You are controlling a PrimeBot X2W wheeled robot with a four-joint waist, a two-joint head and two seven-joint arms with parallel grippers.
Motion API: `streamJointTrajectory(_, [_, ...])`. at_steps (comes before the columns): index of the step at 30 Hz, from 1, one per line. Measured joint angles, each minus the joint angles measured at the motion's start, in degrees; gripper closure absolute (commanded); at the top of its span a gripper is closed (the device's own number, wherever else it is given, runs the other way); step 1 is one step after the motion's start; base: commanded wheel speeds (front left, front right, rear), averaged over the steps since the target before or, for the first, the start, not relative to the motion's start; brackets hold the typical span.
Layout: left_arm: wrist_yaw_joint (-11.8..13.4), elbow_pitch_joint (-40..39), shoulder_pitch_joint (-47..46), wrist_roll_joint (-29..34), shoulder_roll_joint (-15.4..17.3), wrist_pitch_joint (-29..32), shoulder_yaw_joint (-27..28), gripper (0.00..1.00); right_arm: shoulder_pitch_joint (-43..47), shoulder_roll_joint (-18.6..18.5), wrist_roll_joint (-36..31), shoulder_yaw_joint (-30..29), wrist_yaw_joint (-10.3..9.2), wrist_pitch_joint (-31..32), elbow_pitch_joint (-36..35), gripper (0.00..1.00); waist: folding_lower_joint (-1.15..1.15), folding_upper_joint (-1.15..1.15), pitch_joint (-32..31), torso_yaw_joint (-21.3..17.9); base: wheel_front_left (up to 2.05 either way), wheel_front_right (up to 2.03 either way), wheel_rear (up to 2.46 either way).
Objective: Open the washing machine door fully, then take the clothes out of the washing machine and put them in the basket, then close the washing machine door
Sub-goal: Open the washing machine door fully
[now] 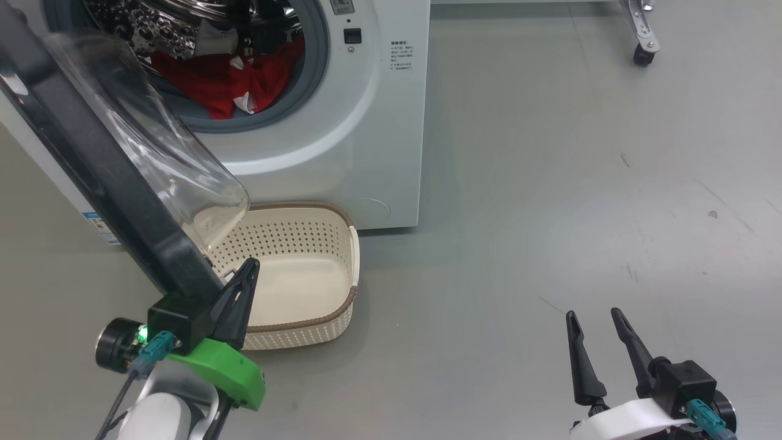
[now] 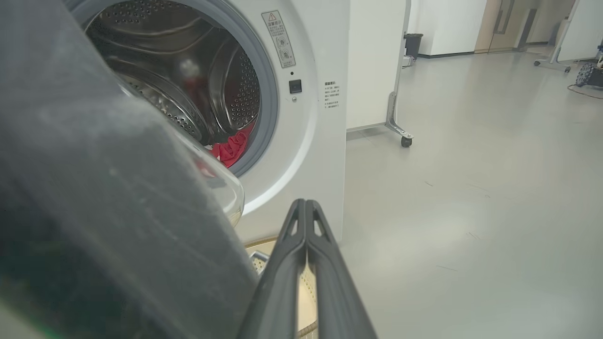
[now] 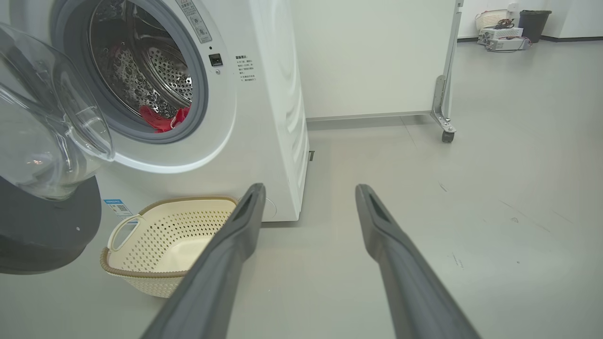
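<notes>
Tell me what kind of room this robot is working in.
Probably a lab or test hall, not a home laundry room: the washing machine stands on a wide grey floor, beside a white wheeled partition, with equipment boxes along the far wall.

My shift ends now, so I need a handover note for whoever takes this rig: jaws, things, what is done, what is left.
Left gripper: jaws shut, empty, beside the door's lower edge.
Right gripper: jaws open, empty, over the floor, apart from everything.
Door: swung out by the basket; whether fully open, I cannot tell.
Clothes: inside the washer. Basket: empty, on the floor before it.
Done: door opened.
Left: open the door further if needed, move the clothes to the basket, close the door.
</notes>
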Motion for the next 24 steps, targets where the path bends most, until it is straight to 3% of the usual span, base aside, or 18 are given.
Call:
streamJointTrajectory(12, [0.0,1.6,-0.4,0.0,-0.3,-2.0,0.1,1.0,-0.1,0.1,0.2,-0.1,0.0,0.0,0.8,0.0,0.0,0.0,0.5,0.6,0.0,0.0,0.0])
streamJointTrajectory(24, [0.0,5.0,-0.8,0.0,-0.7,-3.1,-0.3,1.0,-0.1,0.1,0.6,-0.9,0.0,0.0,1.5,0.0,0.0,0.0,0.1,4.5,0.0,0.0,0.0])
